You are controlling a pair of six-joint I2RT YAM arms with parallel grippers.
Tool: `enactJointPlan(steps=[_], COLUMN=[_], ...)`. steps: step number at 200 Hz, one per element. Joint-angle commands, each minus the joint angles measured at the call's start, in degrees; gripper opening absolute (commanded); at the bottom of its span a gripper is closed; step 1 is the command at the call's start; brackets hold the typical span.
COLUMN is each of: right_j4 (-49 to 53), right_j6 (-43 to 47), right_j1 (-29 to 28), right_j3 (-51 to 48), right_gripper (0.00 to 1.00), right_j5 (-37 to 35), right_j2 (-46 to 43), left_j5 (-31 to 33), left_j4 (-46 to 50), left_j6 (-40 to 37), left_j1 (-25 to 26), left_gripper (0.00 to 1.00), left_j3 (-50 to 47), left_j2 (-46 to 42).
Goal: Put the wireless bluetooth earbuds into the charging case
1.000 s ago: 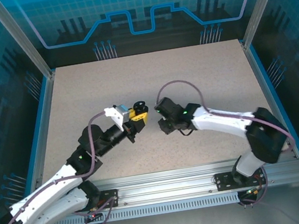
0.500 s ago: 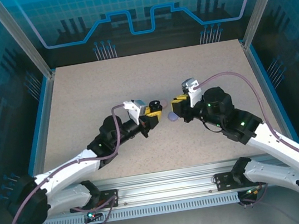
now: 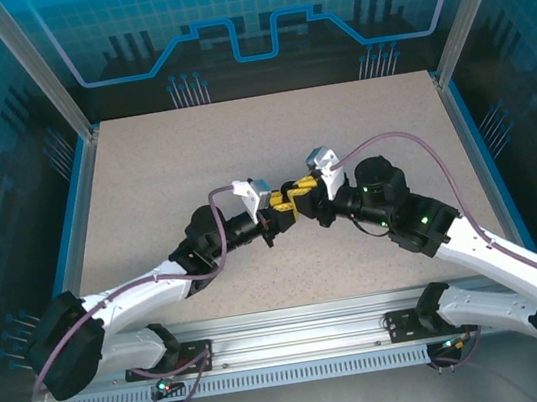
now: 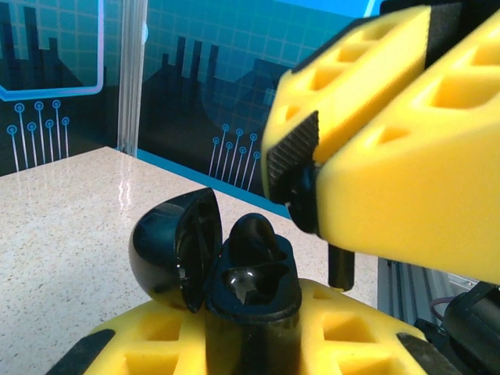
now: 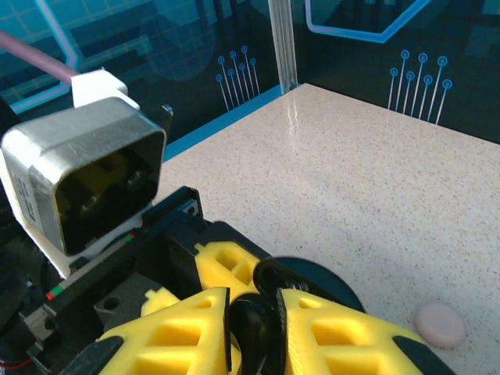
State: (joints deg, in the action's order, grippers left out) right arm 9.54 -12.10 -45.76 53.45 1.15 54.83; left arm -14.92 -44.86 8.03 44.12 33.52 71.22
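black charging case point(image 4: 234, 269) | lid open, clamped upright | black earbud point(image 4: 306, 205) | pinched just above case

There are two robot arms, the left arm point(image 3: 140, 291) and the right arm point(image 3: 477, 246). There are two yellow grippers, the left gripper point(image 3: 278, 212) and the right gripper point(image 3: 304, 192). There is one black case point(image 4: 215, 262) and two black earbuds point(image 4: 341, 268). One small pale round thing point(image 5: 440, 325) lies near the black case.
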Motion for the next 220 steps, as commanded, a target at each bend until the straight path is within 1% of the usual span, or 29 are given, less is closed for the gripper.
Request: enactJointPlan(steps=[1, 68, 127, 220], right_j4=[-3.1, -3.8, -4.0, -3.0], right_j6=[1.7, 2.7, 3.3, 3.6], right_j1=[-0.6, -0.7, -0.8, -0.8], right_j3=[2.9, 3.4, 1.7, -0.8], right_gripper=[0.21, 0.22, 0.21, 0.22], right_j5=[0.7, -1.1, -3.0, -3.7], right_j2=[0.5, 1.9, 2.1, 1.9], left_j5=[-1.9, -2.5, -2.7, -2.4], left_j4=[-3.4, -3.5, -4.4, -4.3], left_j6=[-0.6, -0.2, 1.3, 1.9], left_j1=[0.3, 0.3, 0.3, 0.3], left_gripper=[0.00, 0.00, 0.00, 0.01], left_j3=[-0.4, -0.4, -0.5, -0.2], left_j2=[0.4, 0.0, -0.4, -0.9])
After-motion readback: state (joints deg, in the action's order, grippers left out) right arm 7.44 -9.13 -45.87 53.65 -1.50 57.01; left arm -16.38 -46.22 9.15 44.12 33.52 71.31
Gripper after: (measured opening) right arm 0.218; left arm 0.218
